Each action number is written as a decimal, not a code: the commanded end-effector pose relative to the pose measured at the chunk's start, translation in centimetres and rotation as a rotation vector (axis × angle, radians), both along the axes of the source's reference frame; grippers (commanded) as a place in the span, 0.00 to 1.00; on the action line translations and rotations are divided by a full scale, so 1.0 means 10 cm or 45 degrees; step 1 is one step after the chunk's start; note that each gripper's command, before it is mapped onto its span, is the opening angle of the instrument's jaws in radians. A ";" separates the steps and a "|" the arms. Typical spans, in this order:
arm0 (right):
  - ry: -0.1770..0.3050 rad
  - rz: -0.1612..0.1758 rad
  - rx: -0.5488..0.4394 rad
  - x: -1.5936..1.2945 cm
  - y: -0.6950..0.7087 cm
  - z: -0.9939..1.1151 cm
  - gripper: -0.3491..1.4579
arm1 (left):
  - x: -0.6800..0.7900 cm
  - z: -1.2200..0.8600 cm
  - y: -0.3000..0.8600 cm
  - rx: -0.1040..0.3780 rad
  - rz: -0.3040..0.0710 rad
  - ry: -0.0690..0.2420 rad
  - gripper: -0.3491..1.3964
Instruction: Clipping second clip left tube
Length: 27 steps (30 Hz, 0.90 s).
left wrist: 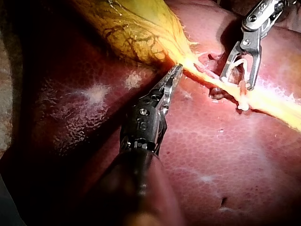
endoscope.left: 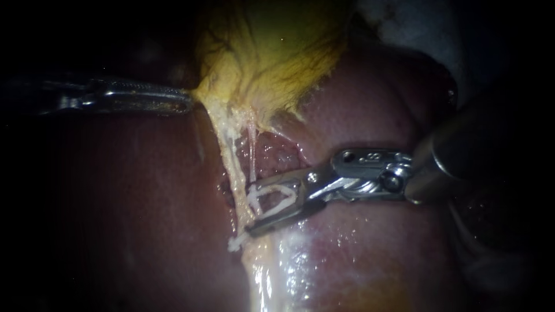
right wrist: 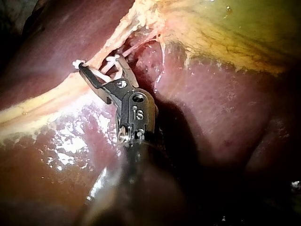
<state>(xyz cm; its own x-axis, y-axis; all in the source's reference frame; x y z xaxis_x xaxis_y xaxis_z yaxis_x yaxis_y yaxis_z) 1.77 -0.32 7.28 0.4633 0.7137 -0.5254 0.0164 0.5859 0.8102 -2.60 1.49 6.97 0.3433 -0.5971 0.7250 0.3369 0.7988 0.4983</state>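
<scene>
Below the gallbladder (endoscope.left: 272, 52), clamped by the left instrument (endoscope.left: 186, 99), the right instrument (endoscope.left: 250, 209) holds an open clip (endoscope.left: 255, 201) in wide jaws astride the upright left tube (endoscope.left: 229, 157).

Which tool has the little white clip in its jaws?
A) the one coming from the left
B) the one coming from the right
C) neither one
B: the white clip sits between the jaws of the right instrument, both touching it; the left instrument grips the gallbladder.

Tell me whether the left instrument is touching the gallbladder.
Touching. The left wrist view shows the left instrument pinching the gallbladder at its narrow end, with no gap.
</scene>
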 end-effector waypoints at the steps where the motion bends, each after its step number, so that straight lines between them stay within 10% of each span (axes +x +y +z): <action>1: 0.001 -0.001 0.002 -0.003 0.001 -0.002 0.48 | 0.000 0.000 0.000 0.000 0.000 0.000 0.00; 20: 0.120 0.050 0.078 -0.021 0.019 -0.053 0.49 | 0.000 0.000 0.000 0.000 0.000 0.000 0.00; 27: 0.184 0.006 0.106 -0.009 0.021 -0.045 0.49 | 0.000 0.000 0.000 0.000 0.000 0.000 0.00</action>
